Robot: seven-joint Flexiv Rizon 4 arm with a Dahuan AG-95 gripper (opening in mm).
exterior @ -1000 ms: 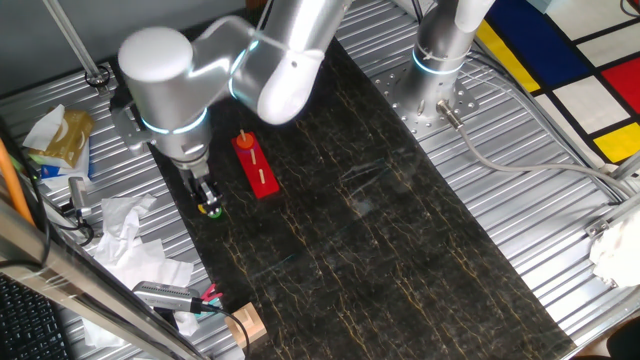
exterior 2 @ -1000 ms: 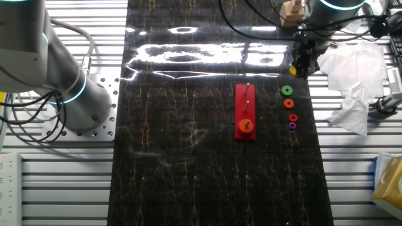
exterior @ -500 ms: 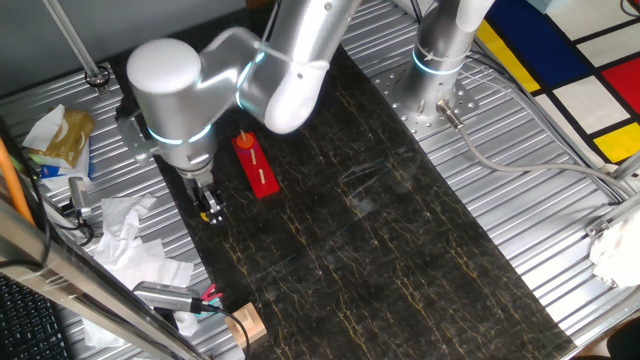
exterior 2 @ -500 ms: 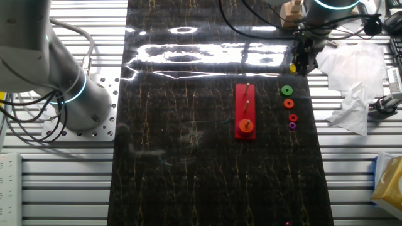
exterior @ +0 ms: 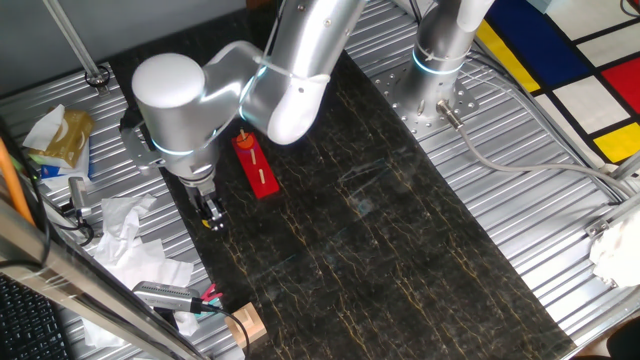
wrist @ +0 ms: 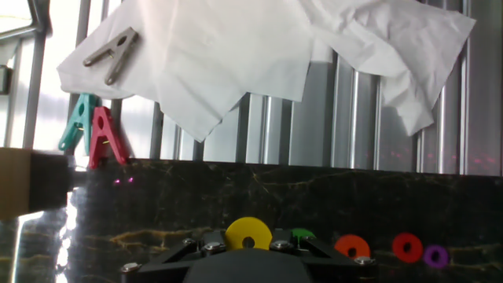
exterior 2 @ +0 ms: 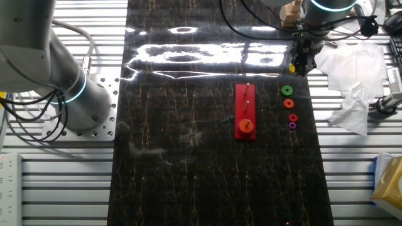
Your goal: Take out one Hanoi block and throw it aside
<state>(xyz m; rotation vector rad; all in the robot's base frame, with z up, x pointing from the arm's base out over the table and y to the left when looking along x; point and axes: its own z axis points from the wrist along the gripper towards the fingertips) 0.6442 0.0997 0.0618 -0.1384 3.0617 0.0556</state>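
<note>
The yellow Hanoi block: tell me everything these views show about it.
The yellow Hanoi block is a flat round disc with a small centre hole, plain matte yellow. In the hand view it stands on edge, face to the camera, clamped at the tip of the end effector. Only a yellow speck shows at the fingers in the fixed views, near the dark mat's edge, beyond the green ring. Whether it touches the mat cannot be told.

Yellow Hanoi block [wrist: 248, 233]; black, gold-veined table [exterior 2: 188, 157].

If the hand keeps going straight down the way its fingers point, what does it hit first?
Probably only bare dark mat: the hand, holding the yellow block, hangs past the green ring. Depth is uncertain.
</note>
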